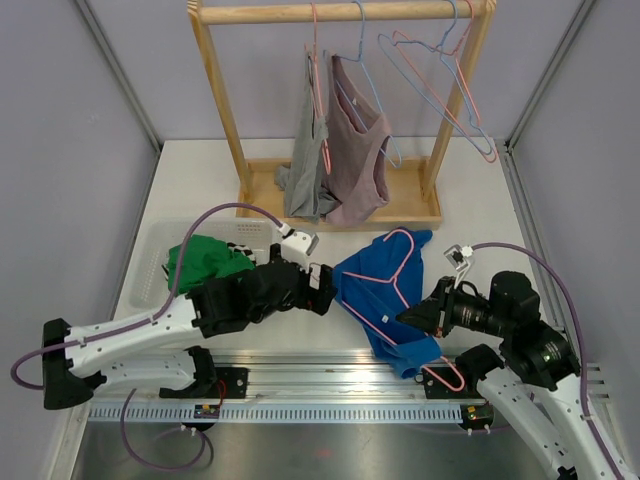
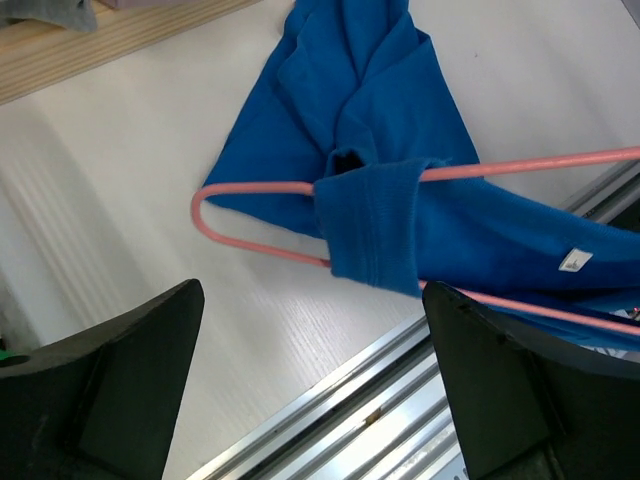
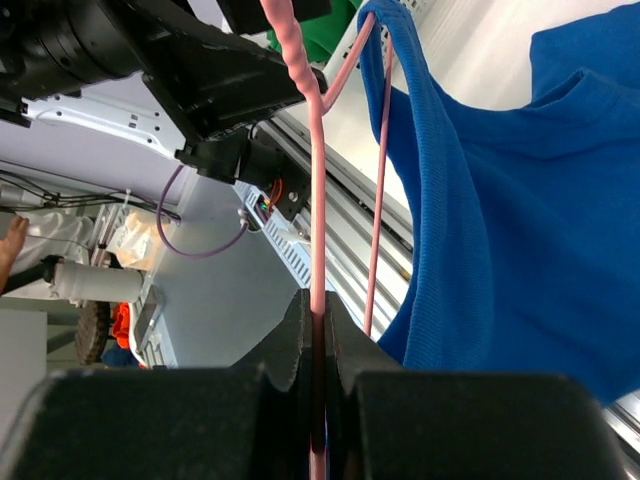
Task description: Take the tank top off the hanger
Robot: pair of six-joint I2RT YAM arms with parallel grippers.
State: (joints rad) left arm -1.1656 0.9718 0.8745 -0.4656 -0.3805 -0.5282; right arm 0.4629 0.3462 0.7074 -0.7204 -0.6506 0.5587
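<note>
Tank top (image 1: 385,278): blue, draped from the raised hanger over the worktop close to the near edge, a little right of the middle, between the two grippers; part of it reaches the rail at the near edge.
Hanger (image 2: 260,186): pink wire, held up with the tank top and threaded through it; one rounded end sticks out bare on the left side.
Strap (image 2: 375,225): wrapped round the hanger wire just beside that bare end, so the tank top is still on.
Label (image 2: 573,261): small and white, on the blue cloth toward the near edge.
Left gripper (image 1: 322,288): fingers spread wide with nothing between them; it hangs over the bare end and the strap. Whether it touches the cloth I cannot tell.
Right gripper (image 3: 318,320): fingers pinched tight on the hanger wire, at the tank top's right side by the near edge.
Rack (image 1: 340,11): wooden, standing at the far edge, close to the tank top.
Grey top (image 1: 305,160): hanging on the rack.
Mauve top (image 1: 358,160): hanging just right of the grey top.
Bare hangers (image 1: 440,80): on the rail's right end.
Bin (image 1: 150,262): white, at the left edge.
Green cloth (image 1: 205,260): lying in the bin.
</note>
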